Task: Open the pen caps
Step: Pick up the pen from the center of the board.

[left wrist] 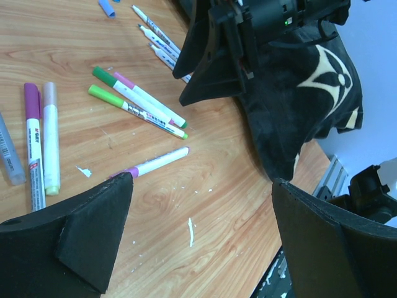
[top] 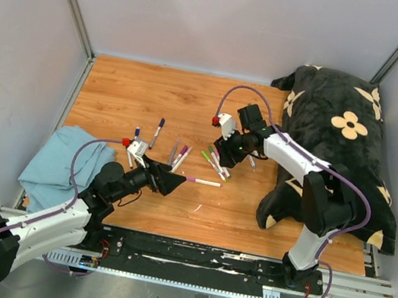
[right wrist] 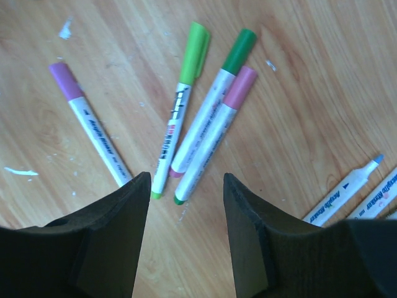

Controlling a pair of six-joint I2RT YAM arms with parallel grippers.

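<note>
Hovering with nothing held, your left gripper (left wrist: 201,186) gapes wide by the purple cap (left wrist: 128,172) of the lone pen (left wrist: 160,161) on the table (left wrist: 217,242), while your right gripper (right wrist: 186,180) hangs half open above the light green cap (right wrist: 197,53) and pink cap (right wrist: 240,87), both unpulled. Next, I'd judge, clamp that pen and pull its cap off with the other gripper
</note>
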